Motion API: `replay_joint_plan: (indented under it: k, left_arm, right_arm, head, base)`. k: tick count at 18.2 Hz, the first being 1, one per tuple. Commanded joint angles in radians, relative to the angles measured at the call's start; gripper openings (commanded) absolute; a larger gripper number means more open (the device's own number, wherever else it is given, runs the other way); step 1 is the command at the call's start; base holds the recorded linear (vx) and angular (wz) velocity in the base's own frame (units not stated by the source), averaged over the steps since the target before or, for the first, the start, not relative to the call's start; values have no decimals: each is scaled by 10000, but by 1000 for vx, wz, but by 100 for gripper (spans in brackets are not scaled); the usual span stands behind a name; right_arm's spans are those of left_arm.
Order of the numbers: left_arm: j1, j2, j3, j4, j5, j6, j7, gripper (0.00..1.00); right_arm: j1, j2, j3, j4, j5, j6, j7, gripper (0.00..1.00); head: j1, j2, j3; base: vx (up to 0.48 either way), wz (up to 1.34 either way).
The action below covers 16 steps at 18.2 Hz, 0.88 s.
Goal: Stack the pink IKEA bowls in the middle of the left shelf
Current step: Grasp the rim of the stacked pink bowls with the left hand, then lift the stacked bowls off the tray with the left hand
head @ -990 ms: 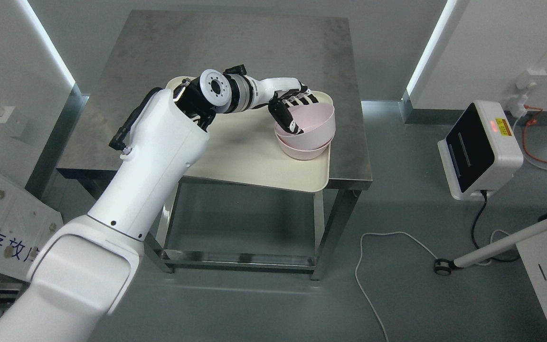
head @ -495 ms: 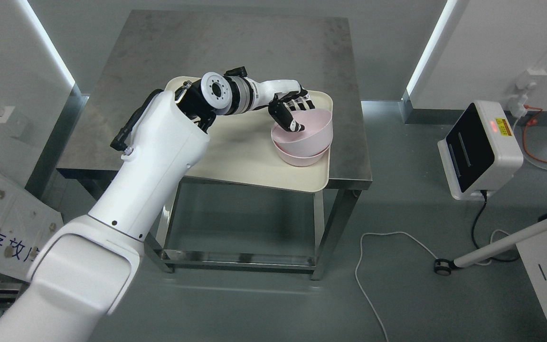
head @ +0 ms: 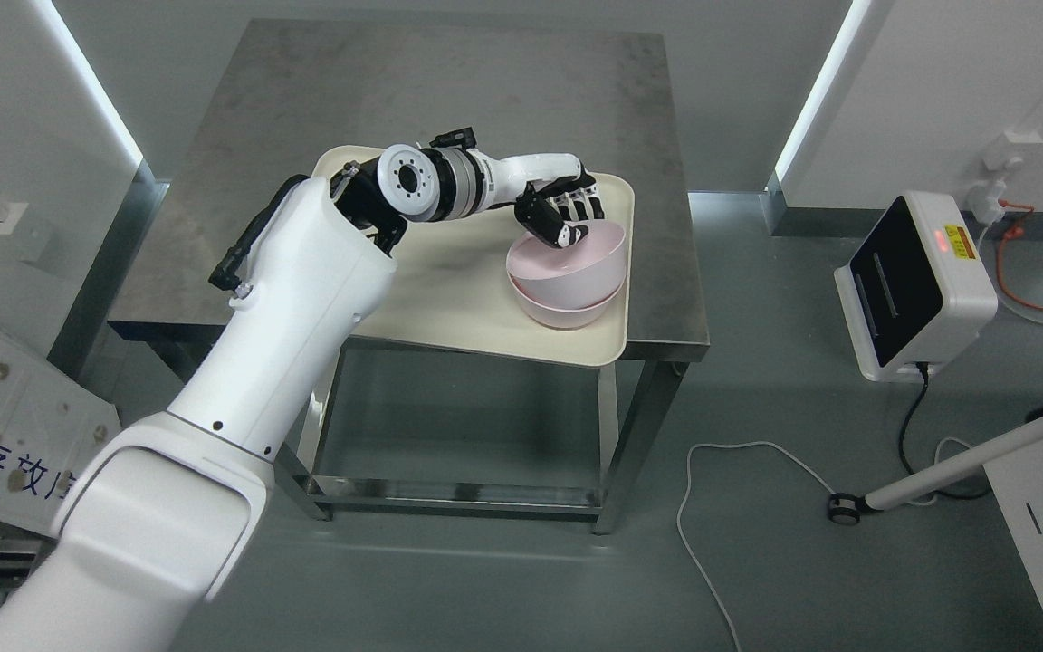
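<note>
Head view, the only one on offer: the left hand reaches in from the lower left of the frame to the middle, its dark fingers curled over the far rim of the upper pink bowl, thumb dipping inside, so it's a grip on that rim. That bowl is tipped towards the left of the frame and sits nested in the lower pink bowl, though not squarely. Both stand on the right part of the cream tray, which lies on the steel table with its near right corner hanging past the table edge. The right arm doesn't show at all.

Progress? My read is the stacking is nearly there: one bowl inside the other, but the top one needs to settle level and the hand to let go. No shelf shows anywhere, so whether this spot counts as the target I can't tell.
</note>
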Motion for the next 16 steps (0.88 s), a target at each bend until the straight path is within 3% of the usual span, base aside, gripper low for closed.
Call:
replay_joint_plan:
  k: [1, 16]
  left_arm:
    - [-116, 175, 736, 136, 42, -35, -70, 0]
    - [-624, 175, 1443, -1212, 88, -112, -406, 0]
  right_arm:
    - [291, -175, -107, -337, 0, 9, 4, 100]
    - [291, -175, -107, -337, 0, 9, 4, 100]
  head:
    - [0, 0, 0]
    - [0, 0, 0]
  base:
    - [0, 0]
    - [0, 0]
